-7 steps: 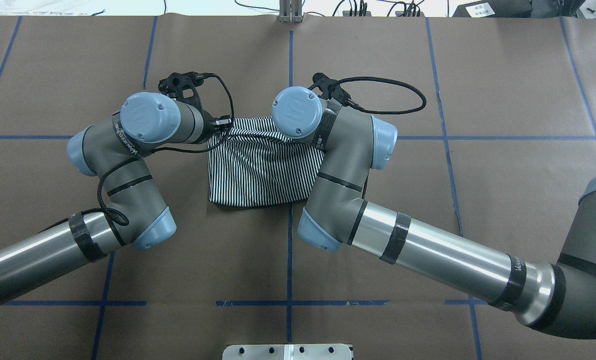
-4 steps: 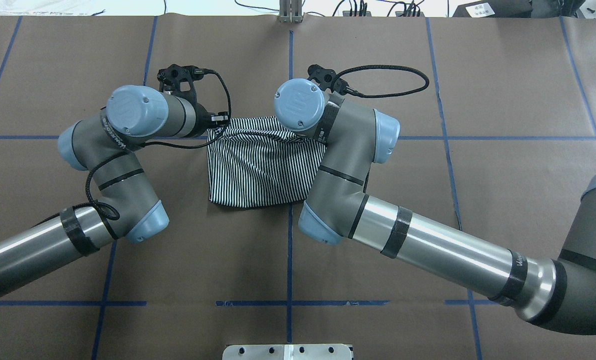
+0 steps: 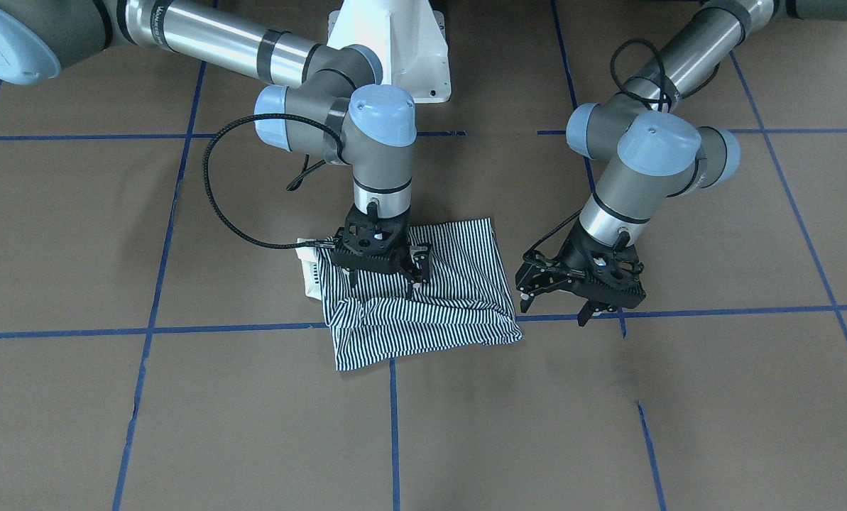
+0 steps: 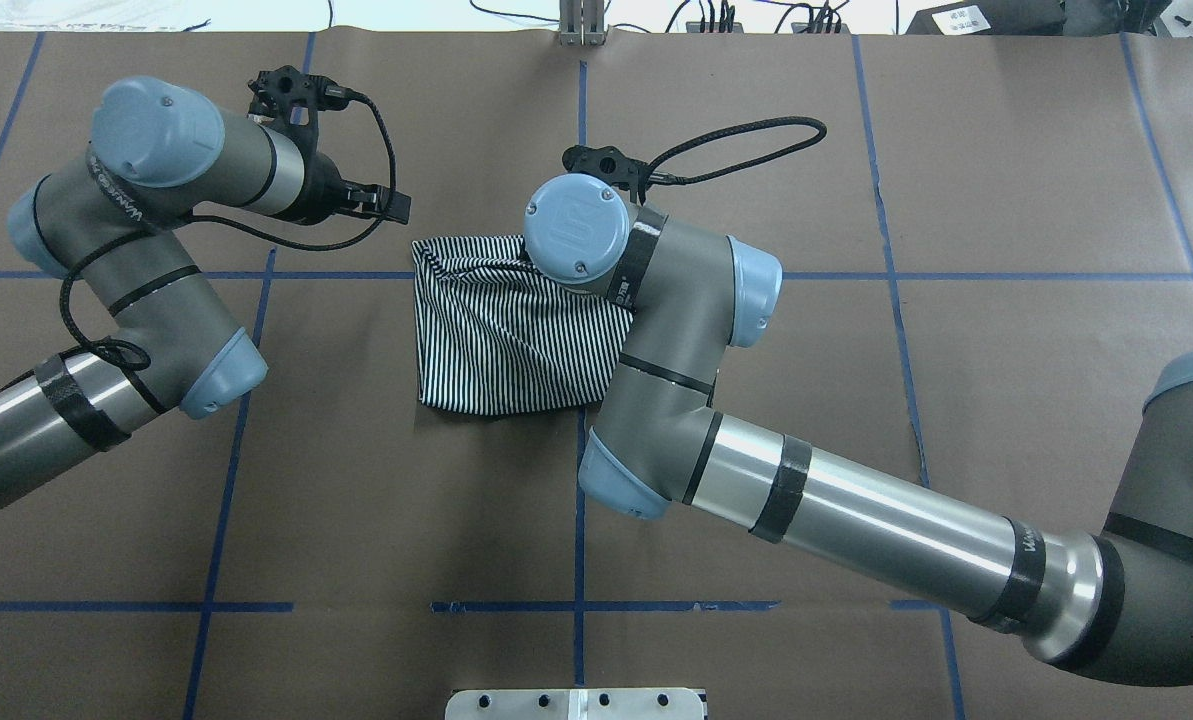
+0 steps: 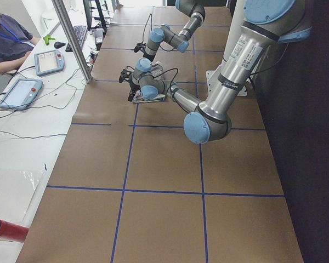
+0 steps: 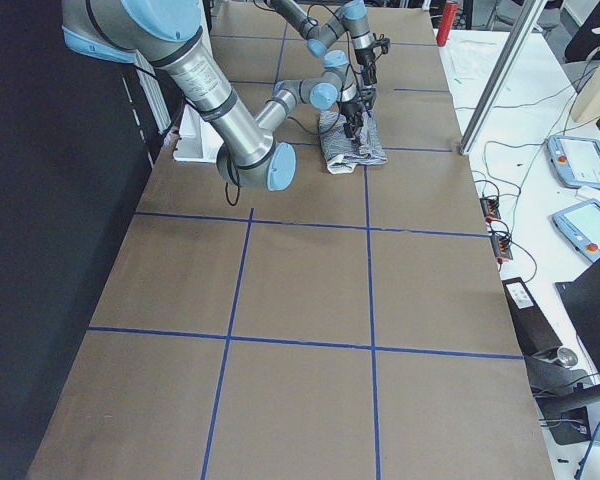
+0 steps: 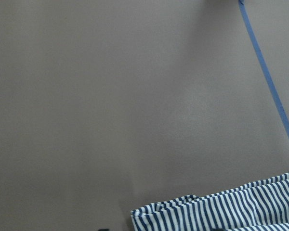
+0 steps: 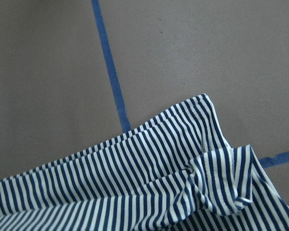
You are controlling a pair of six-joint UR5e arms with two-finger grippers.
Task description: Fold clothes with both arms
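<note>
Claw states late in the fold. Front-facing view: the right claw [image 3: 384, 280] points down at a tilt with its jaws apart over the robot-right part of the shirt [image 3: 430, 319]; whether its tips touch the cloth cannot be told. The left claw [image 3: 556, 309] hangs spread wide and empty over bare desk [image 3: 182, 426], just beside the shirt's edge. The shirt lies as a compact, roughly square packet across a blue tape line [image 3: 238, 330], rumpled toward its far side, with a sliver of cream collar [image 3: 308, 273] showing at one edge. Overhead view: the left claw [image 4: 386, 205] is apart from the shirt [image 4: 506, 340], and the right claw is hidden beneath its own wrist. Side views: the shirt [image 6: 365, 150] is small and partly masked by the arms. Left wrist view: only a striped edge [image 7: 221, 214] enters at the bottom, and the rest is desk. Right wrist view: a bunched corner [image 8: 231, 183] rides on flatter layers. Judged from this, the step in hand is clearing the claws from the packet. The right claw should rise vertically before it travels sideways, so that no finger drags the top layer. Any regrasp should take matching corners at equal height, and the bunched corner should be flattened first.
</note>
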